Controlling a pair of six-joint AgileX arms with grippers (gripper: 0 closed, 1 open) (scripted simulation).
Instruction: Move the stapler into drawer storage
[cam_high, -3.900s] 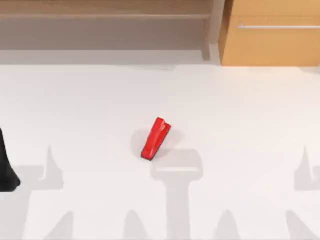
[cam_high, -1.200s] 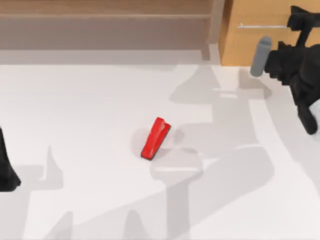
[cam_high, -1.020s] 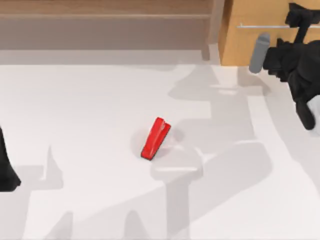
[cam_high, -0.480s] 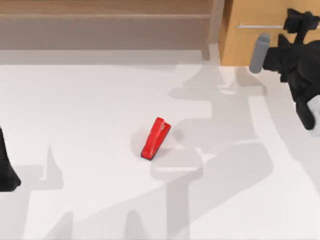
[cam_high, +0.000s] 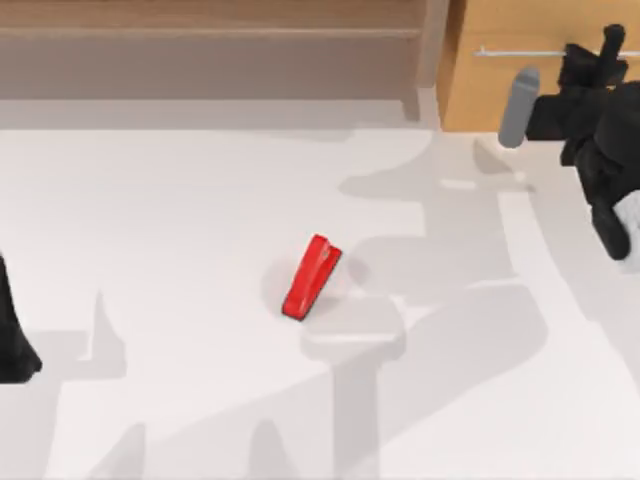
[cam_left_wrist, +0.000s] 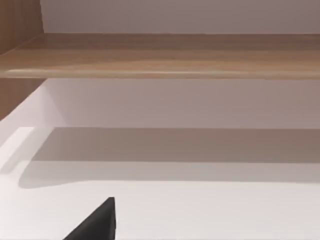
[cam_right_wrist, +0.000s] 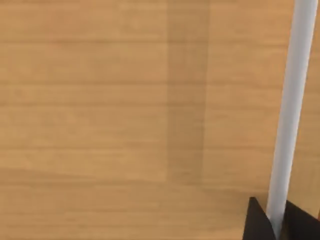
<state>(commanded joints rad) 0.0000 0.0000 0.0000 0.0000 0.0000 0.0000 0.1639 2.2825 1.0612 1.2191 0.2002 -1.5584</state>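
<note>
Jaws of right gripper (cam_high: 608, 45) clamped around drawer (cam_high: 520, 90) handle (cam_right_wrist: 290, 110); stapler (cam_high: 311, 277) mid-table.

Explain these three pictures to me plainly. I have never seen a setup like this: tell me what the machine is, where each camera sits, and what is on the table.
This is a simulated pair of AgileX robot arms at a white table. One picture looks down from above; the other two come from cameras on each arm's wrist. A red stapler lies alone mid-table, with nothing holding it. The right gripper is up at the tan drawer, its fingers either side of the silver handle, as the right wrist view shows close up. The drawer is shut. The left arm waits at the table's left edge, facing a long brown shelf.
</note>
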